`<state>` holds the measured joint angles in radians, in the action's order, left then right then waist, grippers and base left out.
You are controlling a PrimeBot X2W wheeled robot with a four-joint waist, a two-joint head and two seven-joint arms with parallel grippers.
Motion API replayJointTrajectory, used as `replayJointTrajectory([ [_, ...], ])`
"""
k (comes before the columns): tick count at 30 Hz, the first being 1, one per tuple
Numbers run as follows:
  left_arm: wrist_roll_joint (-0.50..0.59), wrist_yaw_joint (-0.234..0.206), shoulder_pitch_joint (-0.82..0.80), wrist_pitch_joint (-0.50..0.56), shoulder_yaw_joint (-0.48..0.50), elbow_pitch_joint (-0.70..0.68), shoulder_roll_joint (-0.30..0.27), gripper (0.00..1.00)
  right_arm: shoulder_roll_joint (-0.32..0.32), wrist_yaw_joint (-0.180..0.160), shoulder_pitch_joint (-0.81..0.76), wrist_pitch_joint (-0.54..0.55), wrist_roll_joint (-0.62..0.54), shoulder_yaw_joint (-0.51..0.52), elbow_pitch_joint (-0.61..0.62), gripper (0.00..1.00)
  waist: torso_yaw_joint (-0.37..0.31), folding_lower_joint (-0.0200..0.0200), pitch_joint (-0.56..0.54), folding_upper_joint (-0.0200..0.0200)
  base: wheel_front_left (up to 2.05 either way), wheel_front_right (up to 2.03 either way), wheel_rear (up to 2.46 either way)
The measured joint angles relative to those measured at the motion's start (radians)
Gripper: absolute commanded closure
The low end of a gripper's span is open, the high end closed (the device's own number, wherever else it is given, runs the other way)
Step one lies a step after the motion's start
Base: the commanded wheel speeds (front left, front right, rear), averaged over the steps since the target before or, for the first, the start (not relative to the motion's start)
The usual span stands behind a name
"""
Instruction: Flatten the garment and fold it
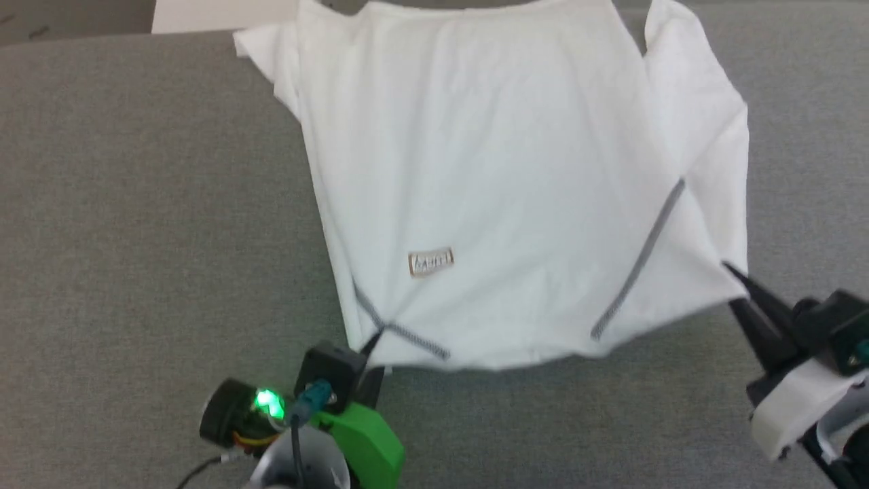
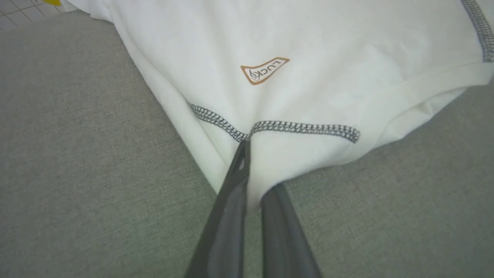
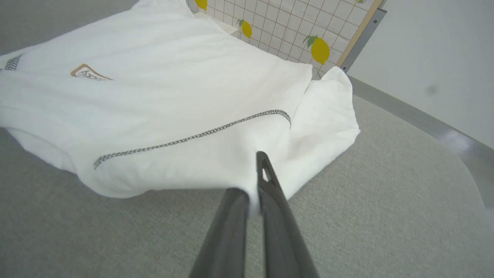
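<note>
Jaws on both arms are clenched on cloth. The left gripper [image 1: 372, 345] pinches the near corner of the garment [image 1: 502, 170] at about 7 o'clock in the head view, just where one grey seam kinks. The right gripper [image 1: 730, 284] pinches the opposite near corner at about 4 o'clock. From both grips the shirt runs away toward 12 o'clock over the grey table [image 1: 136, 204], with its long axis near 6-to-12 and the held shoulder edge spanning 9-to-3, slightly raised. The LUCKY patch [image 1: 431, 262] sits close to the left grip. A sleeve [image 1: 706, 136] lies doubled at 2 o'clock. Neither arm looks nearer, so an even pull toward 6 o'clock seems the way to flatten it.
</note>
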<state>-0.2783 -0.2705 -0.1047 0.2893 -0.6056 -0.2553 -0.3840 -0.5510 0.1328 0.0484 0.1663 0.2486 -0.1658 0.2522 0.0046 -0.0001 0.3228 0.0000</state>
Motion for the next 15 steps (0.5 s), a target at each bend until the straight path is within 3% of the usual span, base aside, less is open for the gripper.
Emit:
replayJointTrajectory([
  [10,-0.103,0.063,0.114,0.161,-0.073,0.011,-0.054,1.00,-0.015,0.000,-0.182,0.107,0.026,-0.036,-0.054,1.00,-0.004,0.0000,-0.079,0.0000,0.00,0.00,0.00],
  [15,-0.149,0.068,0.161,0.214,-0.083,0.019,-0.078,1.00,-0.030,0.000,-0.230,0.162,0.041,-0.063,-0.072,1.00,-0.005,0.0000,-0.099,0.0000,0.00,0.00,0.00],
])
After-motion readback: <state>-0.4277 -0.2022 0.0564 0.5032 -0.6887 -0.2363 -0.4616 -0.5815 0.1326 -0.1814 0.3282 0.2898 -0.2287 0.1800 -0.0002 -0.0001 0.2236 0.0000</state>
